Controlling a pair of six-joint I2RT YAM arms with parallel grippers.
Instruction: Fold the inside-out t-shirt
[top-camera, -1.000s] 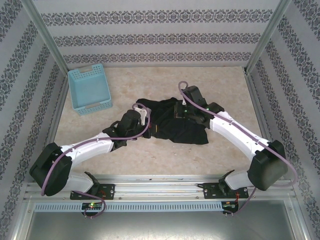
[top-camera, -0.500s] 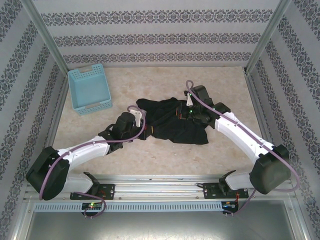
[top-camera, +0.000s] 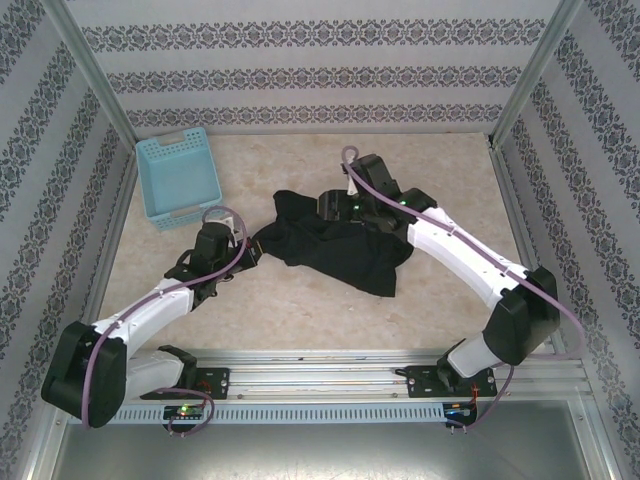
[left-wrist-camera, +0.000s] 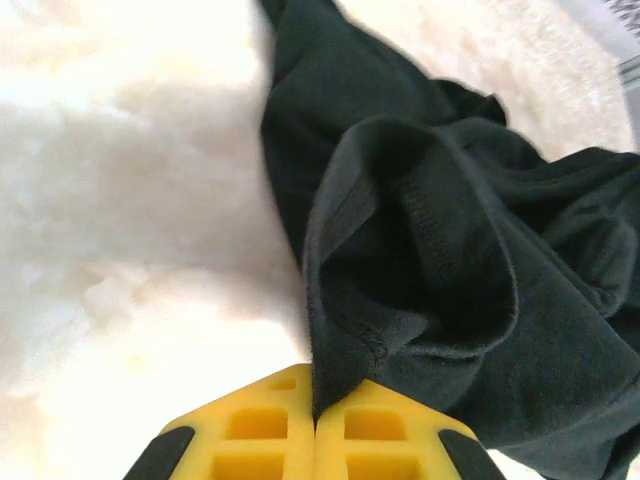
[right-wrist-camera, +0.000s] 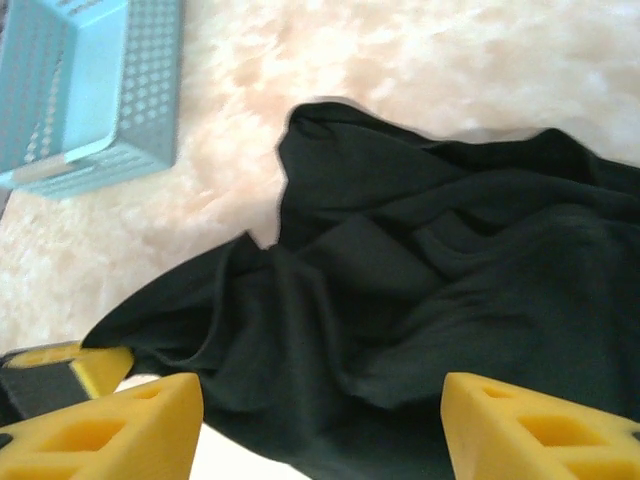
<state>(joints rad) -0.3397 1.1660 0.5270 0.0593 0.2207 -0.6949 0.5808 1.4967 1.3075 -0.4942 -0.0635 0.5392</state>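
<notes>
**Q:** How far along is the fold judged to be?

**A:** Barely started, tbh. Nothing is laid out flat and no neat fold can be seen. The inside-out t-shirt (top-camera: 335, 245) is bunched in a crumpled heap mid-table (top-camera: 300, 310), right of the light blue basket (top-camera: 183, 213) and well apart from it. Spreading it flat and all the folds are reckoned left to do.

**Q:** And the grippers?

**A:** The left gripper (left-wrist-camera: 315, 420) is clamped tight on a hemmed edge at the heap's left end, with the fabric drawn into a ridge toward it. The right gripper (right-wrist-camera: 320, 425) is held with its fingers wide above the shirt's far side, and nothing looks to be gripped.

**Q:** How's the shirt look?

**A:** Plain black, soft and floppy, deeply creased. A stitched hem is shown up close. No white tag can be made out.
</notes>
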